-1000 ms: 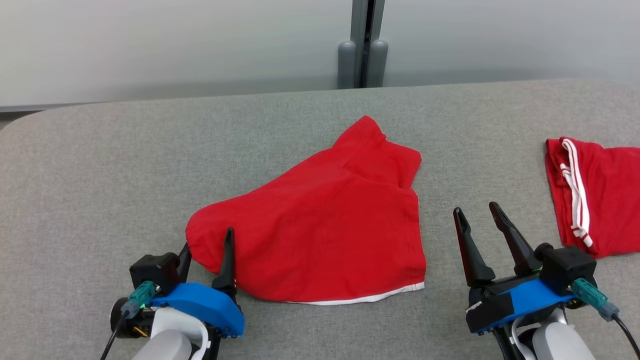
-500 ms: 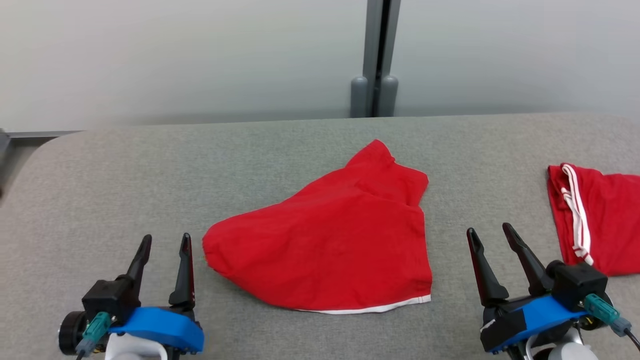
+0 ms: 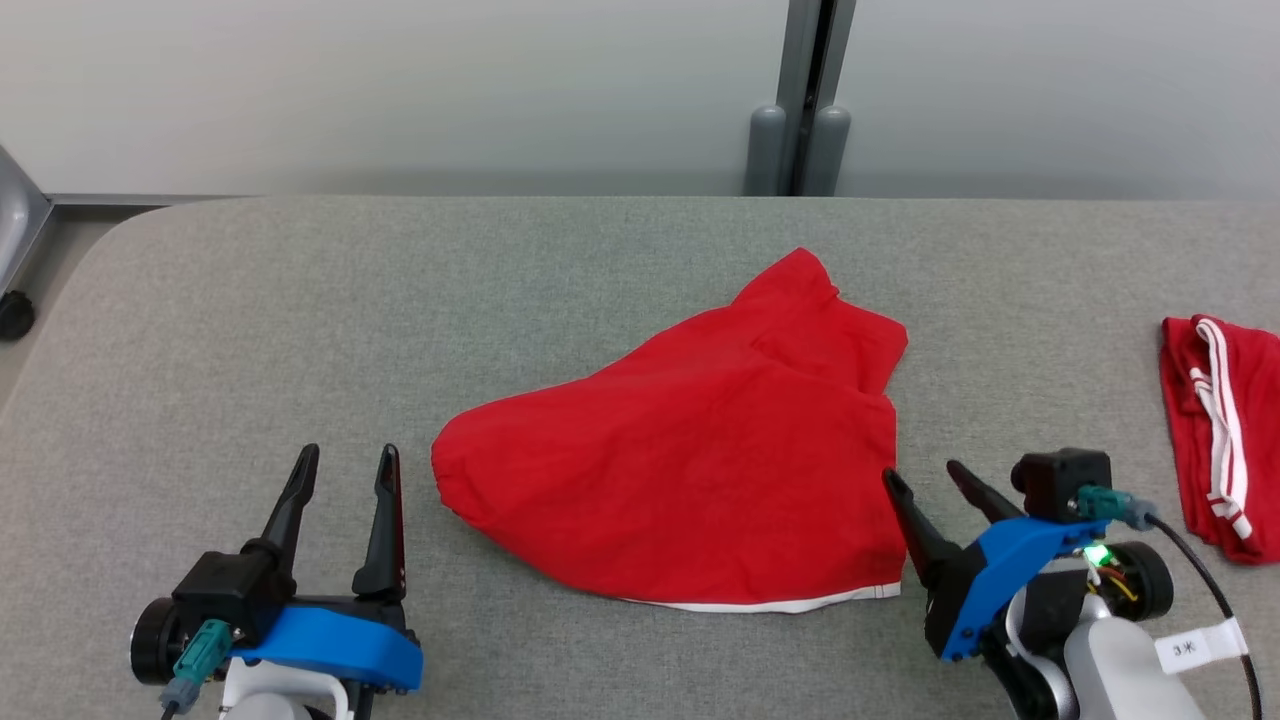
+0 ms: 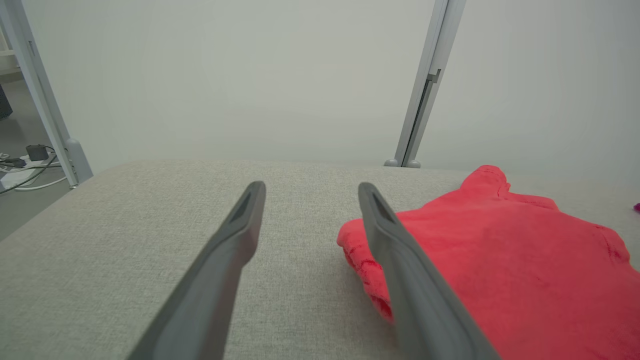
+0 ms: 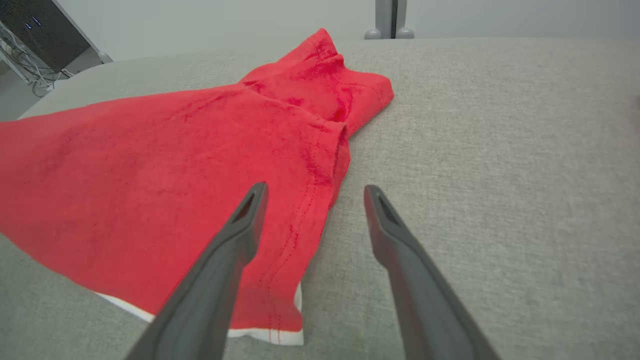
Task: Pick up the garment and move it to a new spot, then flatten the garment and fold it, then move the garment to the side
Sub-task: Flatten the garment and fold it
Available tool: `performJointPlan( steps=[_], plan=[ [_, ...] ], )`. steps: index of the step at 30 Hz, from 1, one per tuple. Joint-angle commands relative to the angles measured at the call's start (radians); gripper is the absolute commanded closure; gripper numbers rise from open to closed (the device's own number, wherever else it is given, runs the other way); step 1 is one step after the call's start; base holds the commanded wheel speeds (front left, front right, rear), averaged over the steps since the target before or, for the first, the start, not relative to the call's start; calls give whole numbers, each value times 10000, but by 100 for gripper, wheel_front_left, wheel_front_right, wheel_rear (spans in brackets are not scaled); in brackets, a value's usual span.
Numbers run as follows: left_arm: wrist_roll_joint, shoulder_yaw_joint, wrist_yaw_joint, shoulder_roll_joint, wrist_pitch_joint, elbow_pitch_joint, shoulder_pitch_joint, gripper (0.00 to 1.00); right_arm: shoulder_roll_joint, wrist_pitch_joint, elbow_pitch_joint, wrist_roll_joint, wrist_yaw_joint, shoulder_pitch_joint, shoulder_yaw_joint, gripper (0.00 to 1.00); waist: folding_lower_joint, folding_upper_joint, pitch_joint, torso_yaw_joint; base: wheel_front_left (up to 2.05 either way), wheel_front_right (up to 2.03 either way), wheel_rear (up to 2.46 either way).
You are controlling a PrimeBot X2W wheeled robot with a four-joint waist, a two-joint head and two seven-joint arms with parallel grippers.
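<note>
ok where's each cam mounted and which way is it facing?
Head view: on the head, facing forward and down at the grey table, the red garment and a striped garment at right; left gripper and right gripper, both open, below.
Left wrist view: on that wrist, facing along its fingers across the table toward the wall, garment's left end beside them.
Right wrist view: on that wrist, facing along its fingers at the garment's right edge.
Shared: all three show the red garment.

Left gripper (image 3: pixel 349 452) and right gripper (image 3: pixel 922 470), each two long dark fingers (image 3: pixel 383 500), blue mounts (image 3: pixel 330 650), black blocks (image 3: pixel 228 590), teal cable plugs (image 3: pixel 200 650), pale forearms (image 3: pixel 1110 670), green light (image 3: pixel 1098 553) and white tag (image 3: pixel 1195 648) on right
</note>
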Motion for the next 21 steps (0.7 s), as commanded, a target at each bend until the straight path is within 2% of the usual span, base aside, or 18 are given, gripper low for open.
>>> performJointPlan(
  steps=[1, 8, 15, 16, 17, 21],
  plan=[
    [88, 92, -76, -65, -39, 43, -199, 0, 26, 141, 181, -171, 3, -361, -158, 0, 0, 0, 189, 162, 0, 0, 0],
    [489, 387, -405, -364, -41, 120, -570, 0, 147, 556, 1524, -457, 1, -1768, -397, 0, 0, 0, 697, 382, 0, 0, 0],
    [769, 632, -634, -610, -40, 236, -715, 0, 185, 342, 2624, -99, 1, -2623, 115, 0, 0, 0, 959, 443, 0, 0, 0],
    [805, 666, -655, -635, -40, 253, -722, 0, 184, 264, 2723, -4, 1, -2716, 202, 47, 0, 0, 988, 441, 0, 0, 0],
    [824, 704, -698, -652, -40, 262, -738, 0, 173, 204, 2781, 82, 1, -2803, 294, 98, 0, 0, 1018, 439, 0, 0, 0],
    [968, 825, -800, -715, -40, 233, -829, 0, -79, -247, 2910, 298, 1, -3290, 174, 100, 0, 0, 1186, 425, 0, 0, 0]
  ],
)
